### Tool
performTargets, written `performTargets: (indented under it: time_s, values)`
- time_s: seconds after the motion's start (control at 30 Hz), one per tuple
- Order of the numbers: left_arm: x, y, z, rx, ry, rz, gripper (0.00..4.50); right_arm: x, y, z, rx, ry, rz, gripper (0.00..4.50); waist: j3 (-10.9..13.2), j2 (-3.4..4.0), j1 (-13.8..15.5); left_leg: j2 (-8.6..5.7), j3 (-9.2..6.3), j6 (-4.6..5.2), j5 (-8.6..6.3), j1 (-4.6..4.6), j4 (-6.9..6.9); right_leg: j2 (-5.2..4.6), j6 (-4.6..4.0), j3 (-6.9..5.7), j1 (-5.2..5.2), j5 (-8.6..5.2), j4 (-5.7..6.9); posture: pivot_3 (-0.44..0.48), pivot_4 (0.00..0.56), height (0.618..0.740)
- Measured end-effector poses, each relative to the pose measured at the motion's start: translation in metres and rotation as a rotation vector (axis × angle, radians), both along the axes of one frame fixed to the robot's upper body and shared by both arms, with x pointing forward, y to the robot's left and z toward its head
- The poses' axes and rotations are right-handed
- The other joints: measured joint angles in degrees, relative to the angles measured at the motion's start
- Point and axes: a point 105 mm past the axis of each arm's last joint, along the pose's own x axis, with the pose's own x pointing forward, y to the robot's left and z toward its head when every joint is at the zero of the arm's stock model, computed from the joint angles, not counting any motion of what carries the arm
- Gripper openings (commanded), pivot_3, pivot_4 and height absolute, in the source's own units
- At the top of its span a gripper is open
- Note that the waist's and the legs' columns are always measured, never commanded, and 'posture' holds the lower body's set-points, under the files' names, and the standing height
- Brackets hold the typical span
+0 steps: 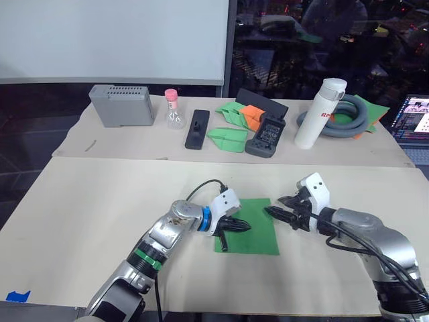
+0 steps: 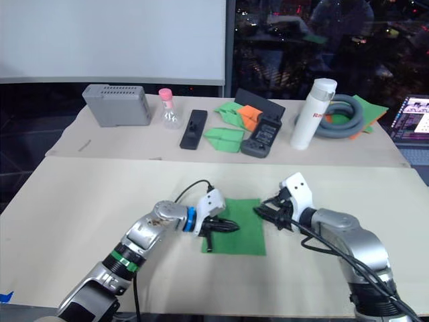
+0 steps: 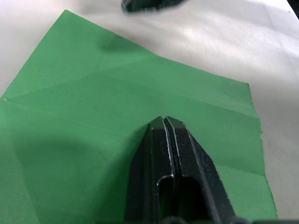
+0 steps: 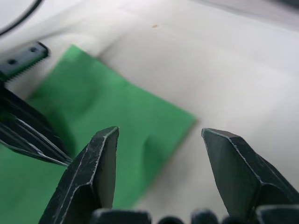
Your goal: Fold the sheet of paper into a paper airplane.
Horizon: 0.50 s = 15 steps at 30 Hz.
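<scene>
One thin sheet of paper [image 1: 249, 226] is lying flat on the tabletop [image 1: 94, 201], about midway across and nearer the front edge than the back, still unfolded apart from faint crease lines running across it. Starting from the left, the left gripper [image 1: 240, 226] is pressing down on the sheet's left part with its two black fingers drawn tightly together, nothing clamped between them. On the right, the right gripper [image 1: 277, 213] is hovering just beside the sheet's right edge near the far right corner, its fingers spread apart and empty. The paper is looking very light and floppy, so it is likely sliding easily on the smooth surface unless something is pinning it, and it is probably tearing or crumpling under a hard pinch. A good hold seems to be at a free corner or edge on the right side, lifted gently while the closed left fingers are anchoring the sheet and marking the fold line.
</scene>
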Motion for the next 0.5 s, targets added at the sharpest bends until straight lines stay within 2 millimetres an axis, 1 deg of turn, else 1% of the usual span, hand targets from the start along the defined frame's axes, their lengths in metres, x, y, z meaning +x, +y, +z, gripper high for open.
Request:
performTargets:
  time_s: [0.07,0.3,0.5]
  values:
    - [0.000,-0.001,0.000,-0.002,0.001,0.005,0.00,0.002,0.003,-0.002,0.015,0.019,-0.009,2.97,0.00,0.01,0.09,-0.02,-0.01,0.00,0.00,0.00,0.00,0.00,0.00,0.00,0.01,0.00,0.00,0.000,0.150,0.740]
    - [0.000,0.000,0.000,-0.006,0.001,0.035,0.00,0.006,0.004,-0.012,0.030,0.051,-0.053,2.97,-0.02,0.02,-0.02,-0.01,0.00,-0.02,0.01,0.02,0.00,0.02,0.00,0.01,0.02,0.00,0.02,0.000,0.150,0.740]
    - [0.000,0.001,0.000,-0.004,-0.002,0.037,0.00,0.010,0.002,-0.005,0.023,0.028,-0.059,2.97,-0.02,0.02,-0.08,-0.01,0.00,-0.02,0.02,0.04,0.00,0.05,0.00,0.00,0.02,0.00,0.03,0.000,0.150,0.740]
